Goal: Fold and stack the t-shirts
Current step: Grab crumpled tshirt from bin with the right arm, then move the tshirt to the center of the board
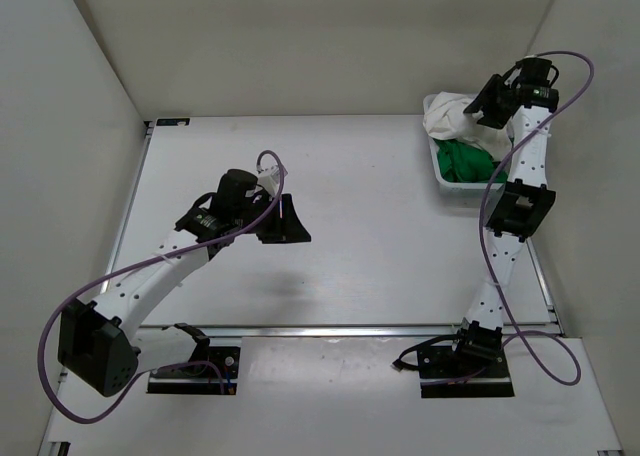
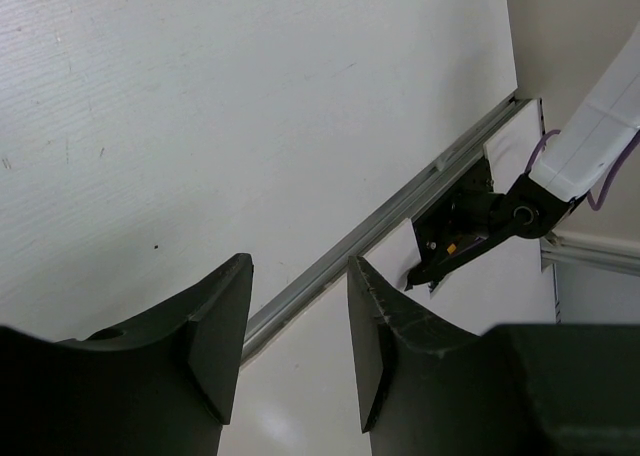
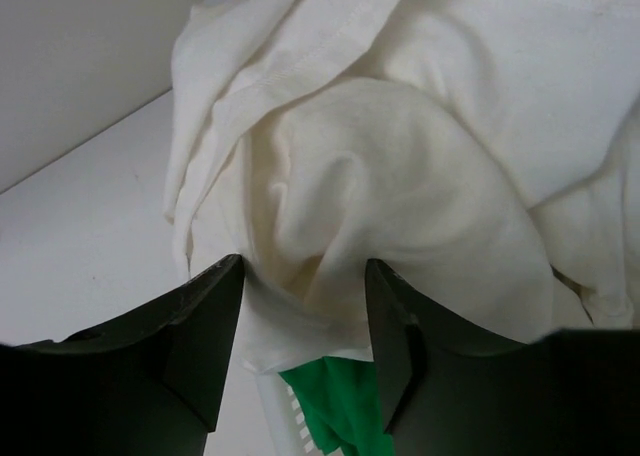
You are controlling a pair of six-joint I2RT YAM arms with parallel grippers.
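A white plastic basket (image 1: 452,185) sits directly under the right gripper (image 1: 484,106), in the far right corner of the white table (image 1: 380,156). A bit of its lattice wall shows just below that gripper's fingertips in the wrist view. Under the left gripper (image 1: 287,222) lies the faintly ribbed tabletop, with an aluminium rail (image 1: 350,329) crossing the table's near edge behind it, and pale walls (image 1: 300,36) close the table in beyond and to both sides.
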